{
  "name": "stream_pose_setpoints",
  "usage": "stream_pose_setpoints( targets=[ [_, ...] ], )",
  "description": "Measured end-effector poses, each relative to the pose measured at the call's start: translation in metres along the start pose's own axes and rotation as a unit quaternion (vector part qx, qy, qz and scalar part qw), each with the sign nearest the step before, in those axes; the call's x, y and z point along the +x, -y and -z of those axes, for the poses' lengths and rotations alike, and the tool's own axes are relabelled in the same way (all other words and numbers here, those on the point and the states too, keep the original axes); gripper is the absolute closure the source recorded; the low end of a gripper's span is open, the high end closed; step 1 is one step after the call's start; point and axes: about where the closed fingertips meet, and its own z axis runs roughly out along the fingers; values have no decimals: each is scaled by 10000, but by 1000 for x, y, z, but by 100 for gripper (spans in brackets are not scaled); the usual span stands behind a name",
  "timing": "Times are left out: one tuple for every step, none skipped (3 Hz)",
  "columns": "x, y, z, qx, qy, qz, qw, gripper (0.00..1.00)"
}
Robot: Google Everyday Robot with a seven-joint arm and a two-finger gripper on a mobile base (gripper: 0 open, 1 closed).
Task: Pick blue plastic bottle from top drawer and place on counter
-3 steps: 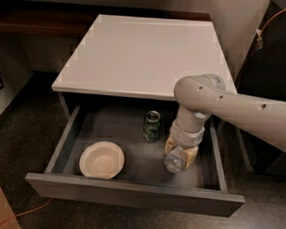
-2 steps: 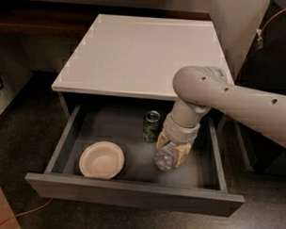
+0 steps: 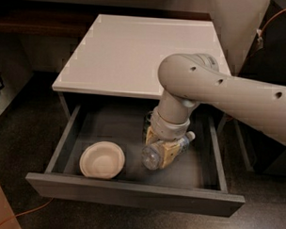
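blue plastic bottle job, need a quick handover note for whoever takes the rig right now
Gripper: down in the open top drawer, shut across the blue plastic bottle, which is tipped nearly sideways, cap to the right.
Counter: bottle not on it yet.
Also in the drawer: pale bowl at left, dark can mostly hidden behind the arm.
Done: drawer open, bottle gripped. Left: lift it out, set it on the counter, release.

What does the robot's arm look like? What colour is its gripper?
The arm is a fat, smooth, beige tube with a round elbow and small dark dots along it. The gripper, over the open top drawer, looks yellowish-tan.
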Motion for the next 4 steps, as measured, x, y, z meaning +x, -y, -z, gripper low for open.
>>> stream_pose_setpoints(
  targets=[
    [-14,-1,29,157,-185,-549,9982,100],
    [-23,5,72,419,-540,-990,9927,100],
    [-20,22,101,640,-719,-1053,9898,100],
    [-14,50,118,814,-779,-941,9892,100]
  ],
)
